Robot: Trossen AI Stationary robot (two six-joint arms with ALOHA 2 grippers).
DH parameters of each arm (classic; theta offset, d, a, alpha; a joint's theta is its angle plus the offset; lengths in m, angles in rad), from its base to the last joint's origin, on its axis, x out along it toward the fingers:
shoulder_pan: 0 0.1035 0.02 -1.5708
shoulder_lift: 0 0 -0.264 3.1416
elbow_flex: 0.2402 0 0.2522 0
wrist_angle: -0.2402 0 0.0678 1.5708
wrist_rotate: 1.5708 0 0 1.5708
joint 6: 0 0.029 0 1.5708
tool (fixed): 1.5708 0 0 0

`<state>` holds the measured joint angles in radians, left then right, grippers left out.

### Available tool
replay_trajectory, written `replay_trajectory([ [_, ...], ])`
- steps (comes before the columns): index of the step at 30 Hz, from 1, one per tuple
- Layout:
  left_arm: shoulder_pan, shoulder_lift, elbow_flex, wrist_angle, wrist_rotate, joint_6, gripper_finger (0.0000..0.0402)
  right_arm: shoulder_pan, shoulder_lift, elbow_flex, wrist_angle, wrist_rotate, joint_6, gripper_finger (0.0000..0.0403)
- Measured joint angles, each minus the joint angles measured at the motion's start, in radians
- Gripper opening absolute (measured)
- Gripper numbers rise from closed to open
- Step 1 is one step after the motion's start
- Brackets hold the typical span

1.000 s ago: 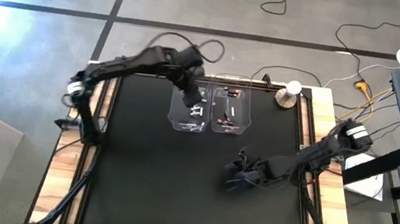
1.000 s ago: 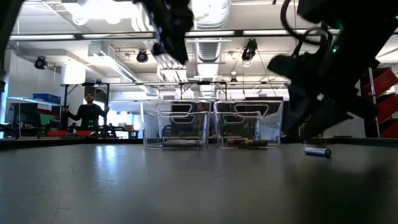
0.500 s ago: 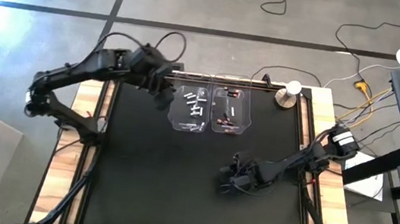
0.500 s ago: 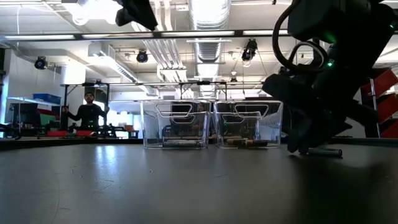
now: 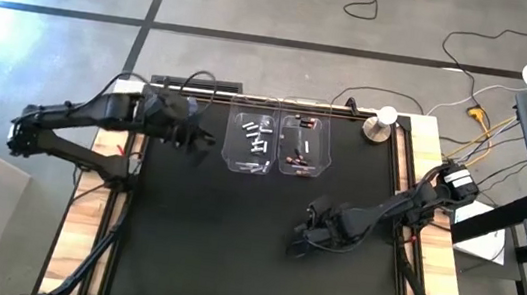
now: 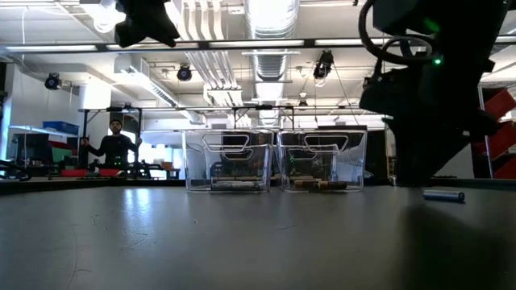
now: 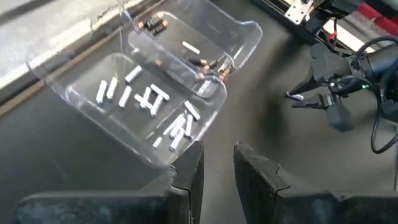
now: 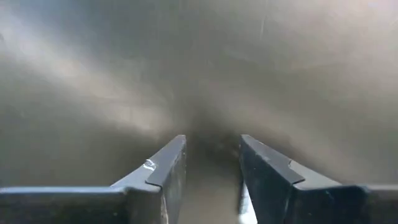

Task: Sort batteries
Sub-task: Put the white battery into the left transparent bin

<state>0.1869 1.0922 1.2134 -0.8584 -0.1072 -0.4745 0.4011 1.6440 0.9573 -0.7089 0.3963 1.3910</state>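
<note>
Two clear bins stand side by side at the far middle of the black mat. The left bin (image 5: 234, 160) holds several silvery batteries (image 7: 149, 102), the right bin (image 5: 318, 166) several dark ones with reddish ends (image 7: 202, 61). One silvery battery (image 6: 443, 195) lies on its side on the mat, at my right gripper (image 6: 415, 173). That gripper (image 5: 300, 241) points down at the mat, open, with that battery between its fingers (image 8: 211, 146), close by one of them. My left gripper (image 5: 199, 142) hangs high to the left of the bins, open (image 7: 217, 149) and holding nothing.
A round silver-and-white knob object (image 5: 379, 127) stands at the mat's far right corner. Wooden rails border the mat on the left (image 5: 108, 179) and right (image 5: 420, 187). In the room beyond the table a person (image 6: 115, 145) stands far off.
My left gripper has drawn back from above the left bin toward the table's left edge, rising a little and turning. My right gripper has stayed near the same spot but tipped steeper. The loose battery has slid along the mat toward the table's right edge.
</note>
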Motion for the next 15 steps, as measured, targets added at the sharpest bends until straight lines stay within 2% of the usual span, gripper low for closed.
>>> replay_trajectory([
  [3, -0.061, -0.05, -0.081, 0.048, -0.047, -0.074, 0.0069, 0.0, 0.0, -0.005, -0.031, -0.041, 0.027, 0.0149],
  [8, -0.137, -0.11, -0.194, 0.135, -0.067, -0.163, 0.0078, 0.0, -0.005, -0.002, -0.18, -0.016, 0.128, 0.0157],
  [11, -0.155, -0.122, -0.24, 0.164, -0.067, -0.209, 0.0094, 0.001, -0.037, 0.007, -0.253, -0.009, 0.143, 0.0162],
  [15, -0.156, -0.114, -0.275, 0.18, -0.067, -0.253, 0.0124, -0.005, -0.083, -0.039, -0.259, -0.046, 0.156, 0.0169],
])
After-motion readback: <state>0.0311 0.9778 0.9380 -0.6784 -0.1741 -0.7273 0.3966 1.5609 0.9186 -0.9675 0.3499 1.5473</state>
